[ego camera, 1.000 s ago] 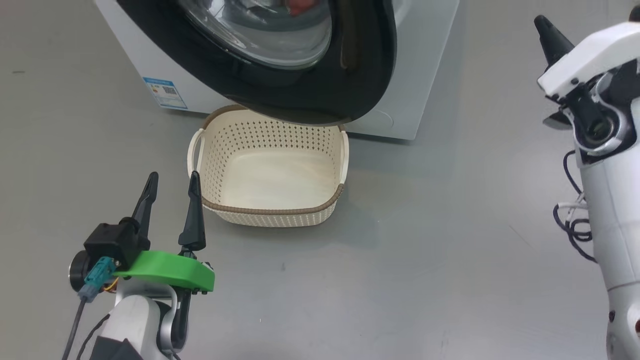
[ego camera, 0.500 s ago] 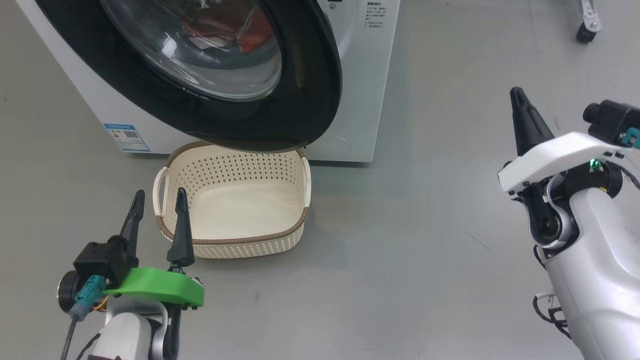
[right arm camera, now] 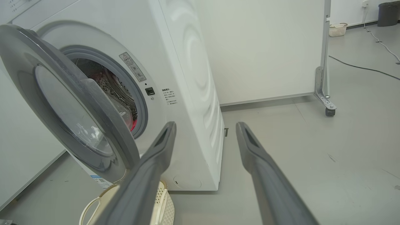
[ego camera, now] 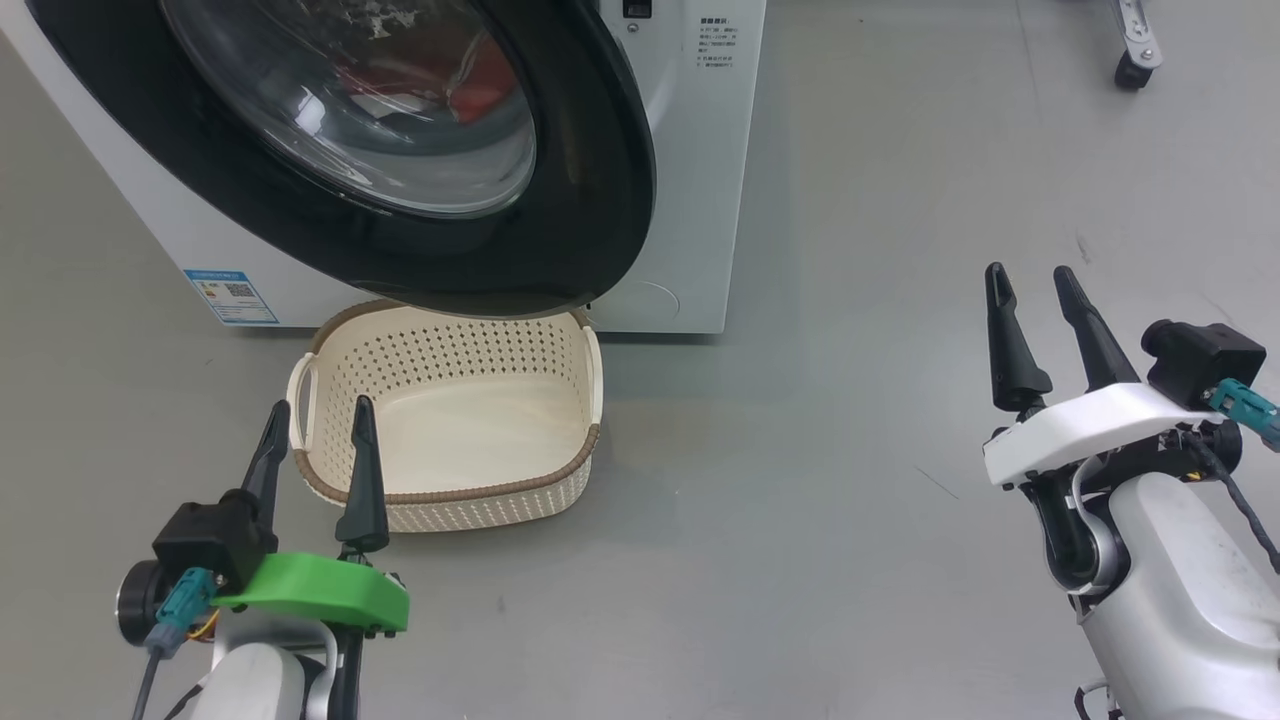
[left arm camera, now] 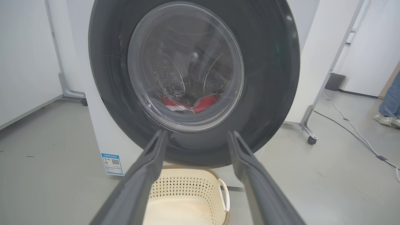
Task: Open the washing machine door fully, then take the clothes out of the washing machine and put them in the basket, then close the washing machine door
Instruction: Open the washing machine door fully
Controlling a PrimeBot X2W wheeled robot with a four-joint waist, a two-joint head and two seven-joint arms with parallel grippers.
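With the jaws of the left gripper (ego camera: 320,403) and right gripper (ego camera: 1028,270) apart and empty, the part-open washing machine door (ego camera: 570,200), overhanging the far rim of the basket (ego camera: 450,493), is judged stiff and slippery, best hooked behind its free right edge; the clothes (left arm camera: 204,101), probably limp and light, lie inside the washing machine (ego camera: 690,180).

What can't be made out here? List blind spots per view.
clothes: left wrist view, red fabric behind the washing machine door glass; reflections hide count and shape.
basket: head view, far rim hidden under the door; wrist views cut it at the bottom edge.
blue label: head view, print too small.
person: left wrist view, leg and shoe, rest cut off by the right edge.
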